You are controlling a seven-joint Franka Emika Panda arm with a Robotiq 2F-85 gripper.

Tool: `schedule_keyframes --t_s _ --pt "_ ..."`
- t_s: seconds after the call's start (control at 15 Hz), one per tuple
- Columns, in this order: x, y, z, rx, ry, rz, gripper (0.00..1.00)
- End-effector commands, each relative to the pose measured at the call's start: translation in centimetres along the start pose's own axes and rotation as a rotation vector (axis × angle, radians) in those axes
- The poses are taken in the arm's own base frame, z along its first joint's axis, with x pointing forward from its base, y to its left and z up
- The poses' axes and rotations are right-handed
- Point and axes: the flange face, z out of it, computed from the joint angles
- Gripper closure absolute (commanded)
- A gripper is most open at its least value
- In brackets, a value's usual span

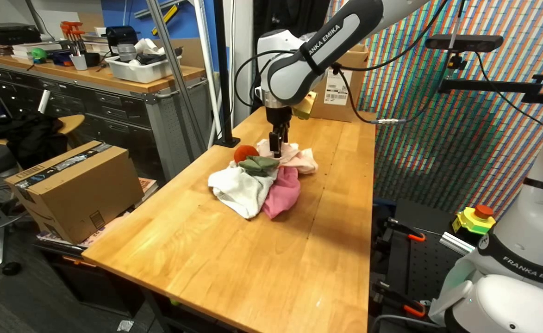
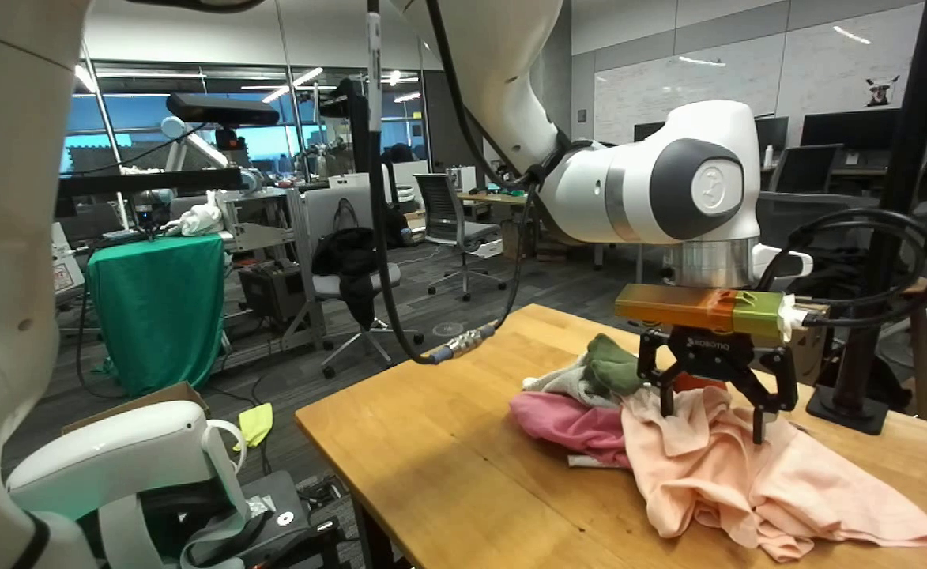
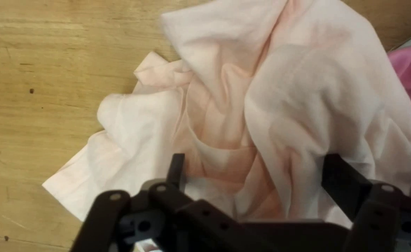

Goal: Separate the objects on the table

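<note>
Several crumpled cloths lie bunched on the wooden table (image 1: 234, 273). A peach cloth (image 2: 787, 498) lies under my gripper (image 2: 714, 419) and fills most of the wrist view (image 3: 307, 77). A pink cloth (image 1: 283, 192) and a white cloth (image 1: 239, 187) lie beside it. A green cloth (image 1: 257, 165) rests on the white one. A round orange-red thing (image 1: 245, 153) sits beside the green cloth and is mostly hidden in an exterior view (image 2: 696, 382). My gripper is open, fingers pointing down, with peach folds between and below the fingertips (image 3: 254, 171). I cannot tell whether they touch it.
A black post with a flat base (image 2: 846, 407) stands at the table edge near the cloths. A cardboard box (image 1: 352, 83) stands at the table's far end. A hanging cable with a connector (image 2: 463, 344) loops off the arm.
</note>
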Motion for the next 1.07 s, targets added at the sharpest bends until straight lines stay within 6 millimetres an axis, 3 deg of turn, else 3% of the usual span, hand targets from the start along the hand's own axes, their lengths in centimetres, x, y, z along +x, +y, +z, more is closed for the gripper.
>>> schedule_keyframes --t_s 0.0,0.33,0.4,0.47,1.0 --pt "0.5 0.3 0.2 0.011 -0.031 -0.009 0.0" --pt "0.3 0.3 0.7 0.023 -0.053 -0.013 0.0" --pt "0.2 0.4 0.7 0.027 -0.061 -0.014 0.25" --pt "0.1 0.4 0.8 0.026 -0.067 -0.012 0.26" --pt "-0.7 0.4 0.7 0.031 -0.124 -0.017 0.87"
